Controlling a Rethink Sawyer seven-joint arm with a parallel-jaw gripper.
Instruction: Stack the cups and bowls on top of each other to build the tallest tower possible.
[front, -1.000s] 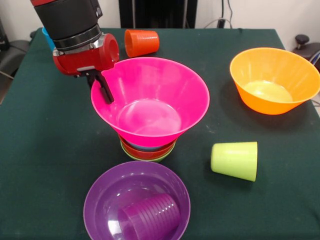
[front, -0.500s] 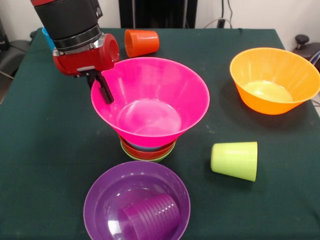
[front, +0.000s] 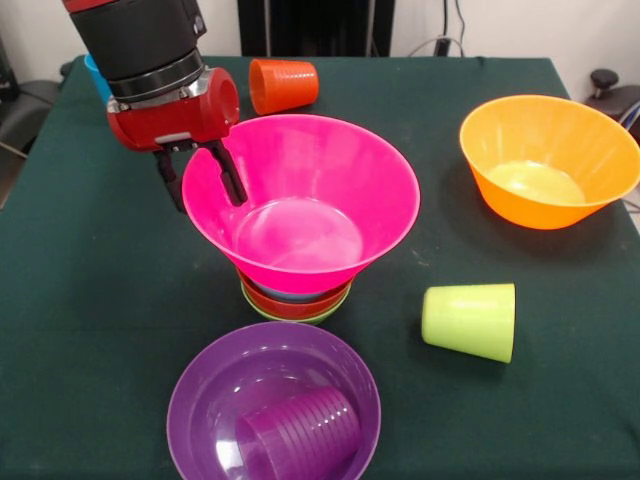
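Note:
A large pink bowl (front: 320, 170) sits upright on nested small bowls (front: 296, 303), green lowest, then orange, with blue just showing; together they form the tower. My gripper (front: 201, 183) is open at the pink bowl's left rim, one finger outside it and one inside. An orange cup (front: 283, 85) lies on its side behind the tower. On its side to the right lies a lime green cup (front: 470, 320). A purple cup (front: 300, 436) lies inside the wide purple bowl (front: 225, 385) in front. A blue cup (front: 94, 72) peeks out behind the arm.
A large orange-yellow bowl (front: 575, 125) stands upright at the right side of the dark green table (front: 90, 300). The arm's red and black wrist (front: 165, 90) hangs over the table's back left area.
The gripper's fingers have spread apart at the pink bowl's left rim; earlier they were together there. The bowls and cups have not moved.

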